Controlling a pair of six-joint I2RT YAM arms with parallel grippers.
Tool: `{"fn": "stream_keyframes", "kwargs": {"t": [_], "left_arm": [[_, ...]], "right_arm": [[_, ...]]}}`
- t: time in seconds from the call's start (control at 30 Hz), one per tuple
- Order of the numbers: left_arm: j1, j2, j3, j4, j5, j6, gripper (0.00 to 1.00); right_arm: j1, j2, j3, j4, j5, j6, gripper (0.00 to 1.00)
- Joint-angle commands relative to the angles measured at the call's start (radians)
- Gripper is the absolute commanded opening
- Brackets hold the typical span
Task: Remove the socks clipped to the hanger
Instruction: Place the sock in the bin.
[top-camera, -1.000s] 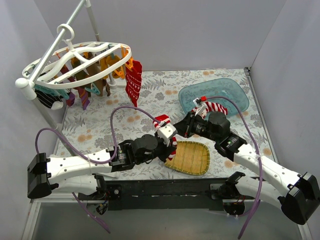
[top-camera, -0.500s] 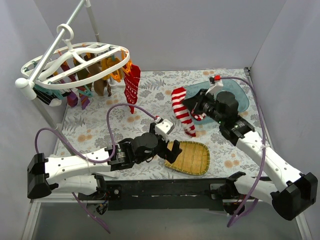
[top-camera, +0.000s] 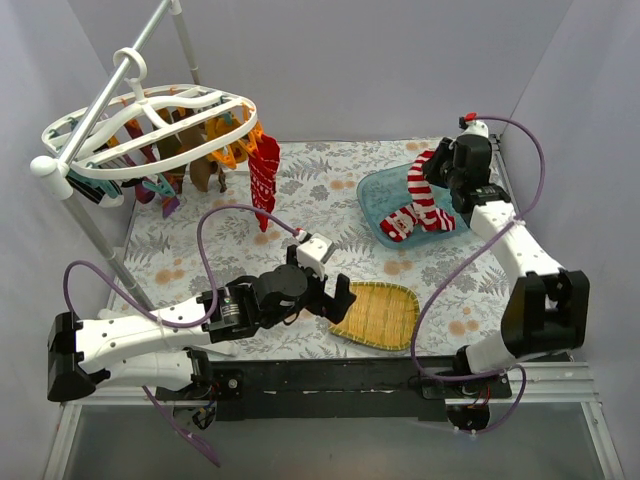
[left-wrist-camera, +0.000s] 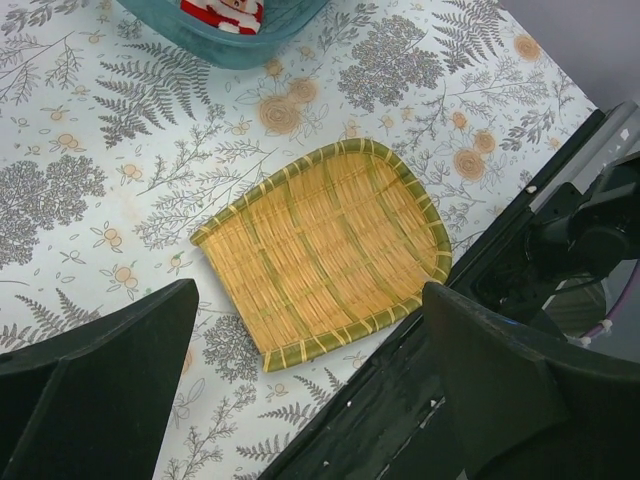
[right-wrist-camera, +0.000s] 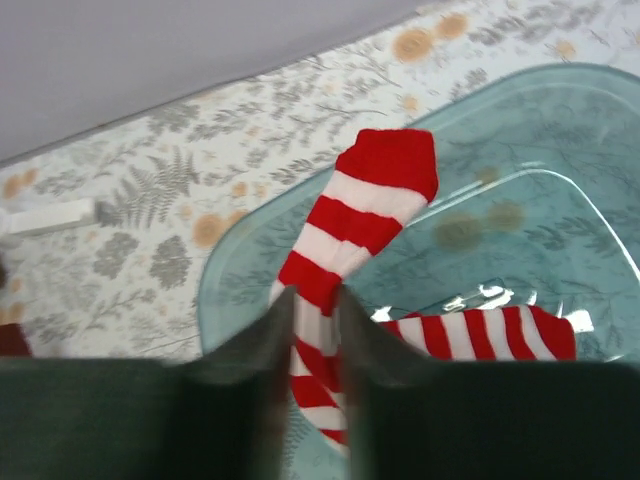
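Release the striped sock (right-wrist-camera: 365, 205), pinched in the right gripper (right-wrist-camera: 312, 300), only squarely above the teal tray (right-wrist-camera: 500, 130); the left gripper (left-wrist-camera: 310, 300) stands wide apart.

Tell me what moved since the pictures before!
The left hand let go of the striped sock and opened over the woven basket. The right hand took that sock and carried it to the far right, and holds it above the teal tray, where another striped sock lies. The hanger and its clipped socks swung a little.
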Motion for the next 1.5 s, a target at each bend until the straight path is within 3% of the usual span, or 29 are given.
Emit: {"fn": "stream_keyframes", "kwargs": {"t": [0.0,0.03,0.17,0.33,0.43,0.53,0.67,1.0,1.3,1.47], "left_arm": [[0.002,-0.033,0.049,-0.038,-0.027,-0.025,0.97],[0.002,-0.033,0.051,-0.042,-0.031,-0.03,0.98],[0.002,-0.039,0.052,-0.073,-0.08,-0.06,0.98],[0.004,-0.065,0.058,-0.166,-0.221,-0.196,0.98],[0.005,-0.1,0.034,-0.235,-0.272,-0.316,0.98],[0.007,-0.114,0.0,-0.297,-0.289,-0.388,0.98],[0.008,-0.131,-0.035,-0.407,-0.323,-0.551,0.98],[0.013,-0.168,-0.09,-0.758,-0.367,-0.916,0.98],[0.015,-0.241,-0.182,-0.783,-0.321,-0.999,0.98],[0.015,-0.267,-0.189,-0.785,-0.318,-1.004,0.98]], "right_arm": [[-0.04,0.123,0.114,-0.077,0.047,-0.065,0.66],[-0.039,0.134,0.138,-0.141,0.052,-0.07,0.7],[-0.036,0.048,0.12,-0.138,0.001,-0.067,0.86],[0.016,-0.098,0.041,-0.109,-0.046,-0.088,0.87],[0.096,-0.211,-0.085,0.06,-0.154,-0.088,0.87],[0.246,-0.267,-0.13,0.179,-0.154,-0.135,0.87],[0.438,-0.201,-0.099,0.266,-0.137,-0.171,0.88],[0.699,0.002,0.001,0.385,-0.031,-0.203,0.81],[0.836,0.043,-0.028,0.523,0.094,-0.208,0.79],[0.862,0.135,0.051,0.556,0.124,-0.237,0.79]]}}
